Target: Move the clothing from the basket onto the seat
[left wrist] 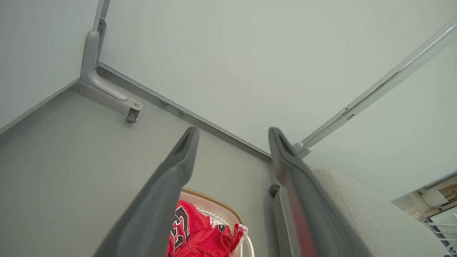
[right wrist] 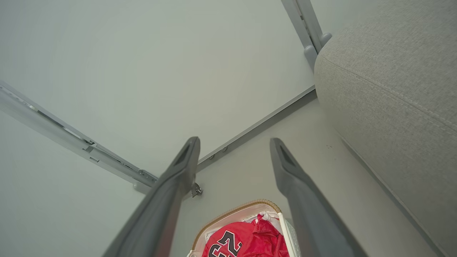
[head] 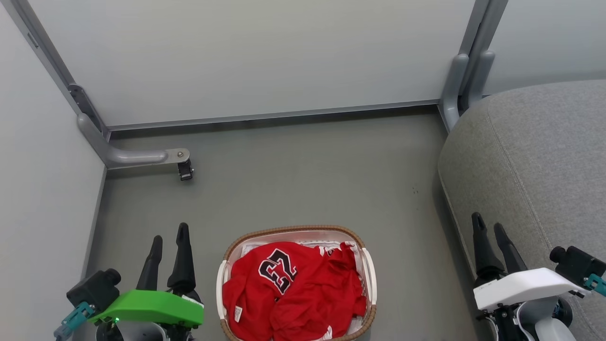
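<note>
The red clothing lies heaped in the white basket with its brown woven rim, low in the middle of the head view; the jersey's black 23 faces up. The clothing and the basket show between my left fingers, and the clothing and basket between my right ones. The grey seat fills the right side. My left gripper stands open left of the basket, holding nothing. Open as well, my right gripper is over the seat's front edge, right of the basket.
Pale partition walls close off the back and left. A grey bracket foot with a small black caster juts onto the floor at the back left. A grey post stands by the seat's far corner. Grey floor lies beyond the basket.
</note>
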You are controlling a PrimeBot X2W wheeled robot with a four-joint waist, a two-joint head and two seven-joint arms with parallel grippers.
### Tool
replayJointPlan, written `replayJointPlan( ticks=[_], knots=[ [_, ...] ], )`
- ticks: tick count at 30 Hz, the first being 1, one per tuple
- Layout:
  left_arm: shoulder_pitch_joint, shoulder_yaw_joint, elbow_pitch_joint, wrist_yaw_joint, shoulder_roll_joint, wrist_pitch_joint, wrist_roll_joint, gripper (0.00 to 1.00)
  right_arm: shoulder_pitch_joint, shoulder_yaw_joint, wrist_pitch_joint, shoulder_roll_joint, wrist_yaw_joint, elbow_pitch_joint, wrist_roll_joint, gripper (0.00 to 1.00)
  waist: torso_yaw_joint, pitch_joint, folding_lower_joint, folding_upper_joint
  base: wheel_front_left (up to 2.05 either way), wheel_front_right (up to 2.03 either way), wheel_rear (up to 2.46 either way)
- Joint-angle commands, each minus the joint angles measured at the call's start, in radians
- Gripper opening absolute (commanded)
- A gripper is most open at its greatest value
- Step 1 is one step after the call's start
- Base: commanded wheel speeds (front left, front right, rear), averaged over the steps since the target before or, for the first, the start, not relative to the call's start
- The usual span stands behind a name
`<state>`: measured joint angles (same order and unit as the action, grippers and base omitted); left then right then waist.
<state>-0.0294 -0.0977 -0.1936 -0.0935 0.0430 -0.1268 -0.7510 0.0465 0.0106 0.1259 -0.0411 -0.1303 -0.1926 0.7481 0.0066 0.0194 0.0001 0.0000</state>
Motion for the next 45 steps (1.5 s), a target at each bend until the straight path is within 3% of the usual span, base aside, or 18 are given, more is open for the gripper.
replayJointPlan(
  ticks=[1,22,45],
  knots=[
    [0.005,-0.005,0.006,0.005,0.007,-0.011,0.031,1.00,-0.001,-0.003,0.012,-0.007,0.000,0.012,-0.034,1.00,0.000,0.000,-0.0001,0.0000,0.00,0.00,0.00],
    [0.022,-0.046,-0.039,0.015,0.008,-0.063,0.232,1.00,-0.015,-0.014,0.064,-0.009,0.000,-0.016,-0.297,1.00,0.006,-0.006,-0.0001,0.0000,0.00,0.00,0.00],
    [0.002,-0.081,-0.100,0.028,0.009,-0.111,0.385,1.00,-0.001,-0.018,0.112,-0.011,-0.001,-0.046,-0.481,1.00,0.016,0.001,-0.0001,0.0000,0.00,0.00,0.00]
  ],
)
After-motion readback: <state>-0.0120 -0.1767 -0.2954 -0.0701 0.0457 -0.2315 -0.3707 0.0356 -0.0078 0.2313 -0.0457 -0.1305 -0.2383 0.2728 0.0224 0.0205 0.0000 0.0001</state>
